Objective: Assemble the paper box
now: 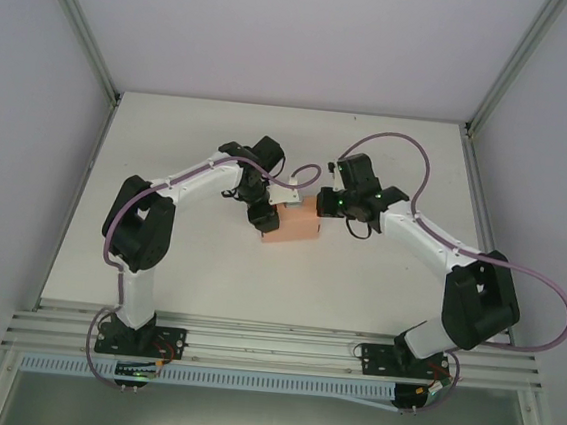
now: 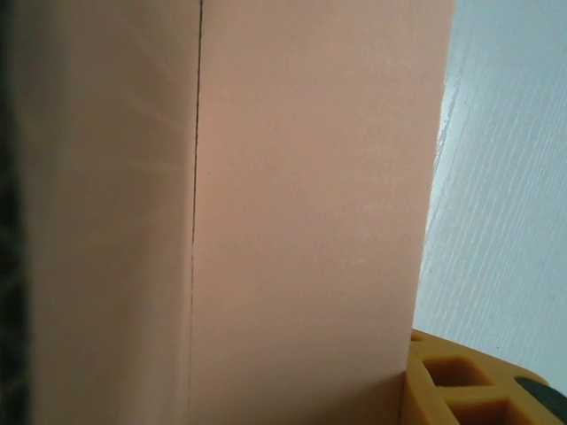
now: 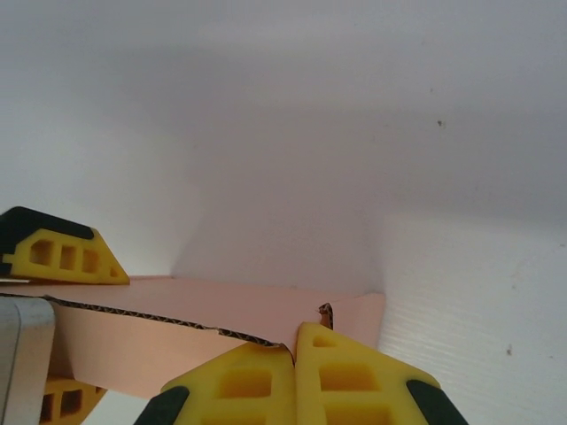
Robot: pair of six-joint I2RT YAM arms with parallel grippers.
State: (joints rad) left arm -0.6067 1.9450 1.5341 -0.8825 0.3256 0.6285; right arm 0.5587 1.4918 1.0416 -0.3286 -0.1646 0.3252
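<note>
The salmon-pink paper box [image 1: 295,222] stands near the middle of the table. My left gripper [image 1: 265,216] is open at its left end. One yellow finger [image 2: 461,382] presses against the box wall [image 2: 301,204], which blocks most of the left wrist view. In the right wrist view that gripper's fingers [image 3: 58,255] sit above and below a box panel [image 3: 221,305]. My right gripper [image 3: 295,343] is at the box's right upper corner [image 1: 326,205], and its yellow fingers are pressed together on the corrugated top edge of a wall.
The white table [image 1: 257,280] is walled by pale panels at the back and sides. An aluminium rail [image 1: 271,347] runs along the near edge by the arm bases. Purple cables [image 1: 410,149] loop above the right arm.
</note>
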